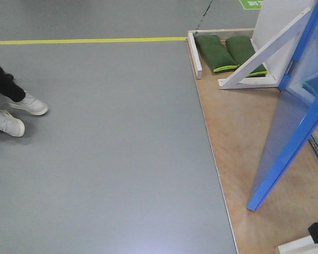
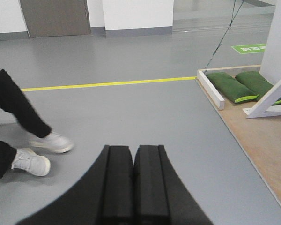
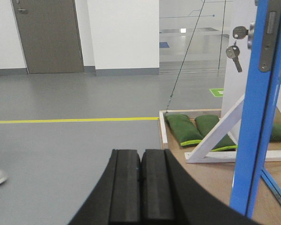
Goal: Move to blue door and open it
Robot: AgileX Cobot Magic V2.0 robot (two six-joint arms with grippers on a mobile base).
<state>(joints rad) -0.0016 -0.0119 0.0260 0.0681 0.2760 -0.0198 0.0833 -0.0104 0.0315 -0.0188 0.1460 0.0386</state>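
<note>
On the wooden platform (image 1: 228,127) at right, we find the blue door (image 1: 289,132) standing edge-on to the right wrist view. We record the left gripper (image 2: 133,154) and right gripper (image 3: 141,159) pressed together, holding nothing, clear of the door, above grey floor (image 1: 122,159).

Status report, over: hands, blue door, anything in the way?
Left hand shut, empty; right hand shut, empty. Blue door close on the right, neither hand on it. Person's shoes off left, clear of the door.
</note>
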